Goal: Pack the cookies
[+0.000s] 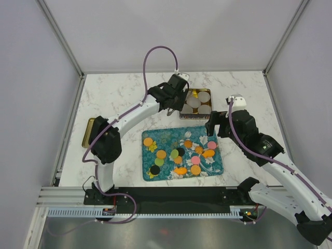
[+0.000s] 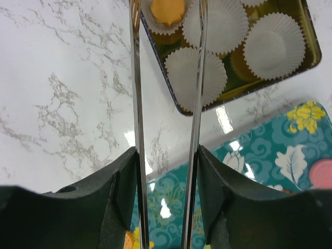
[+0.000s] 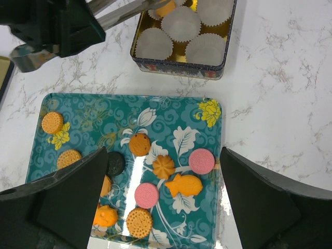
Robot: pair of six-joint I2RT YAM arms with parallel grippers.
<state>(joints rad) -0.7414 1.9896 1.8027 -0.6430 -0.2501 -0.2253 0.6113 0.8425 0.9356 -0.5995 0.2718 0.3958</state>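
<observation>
Left wrist view: my left jaws stand narrowly parted, an orange cookie (image 2: pixel 166 10) in a cup beyond them at 12 o'clock; right jaws gape wide above the tray (image 3: pixel 93 111).

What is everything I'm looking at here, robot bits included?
table: one, white marble, under everything
tray: one, teal floral, centre of the table
cookies: about fourteen, orange, pink, green and black, on the tray; one more, orange, in a cup
tin: one, gold inside, beyond the tray
cups: at least five, white paper, in the tin
lid: one, gold, table's left edge, partly hidden by the left arm
left gripper: one, long metal fingers, open, over the tin
right gripper: one, black, open, above the tray
</observation>
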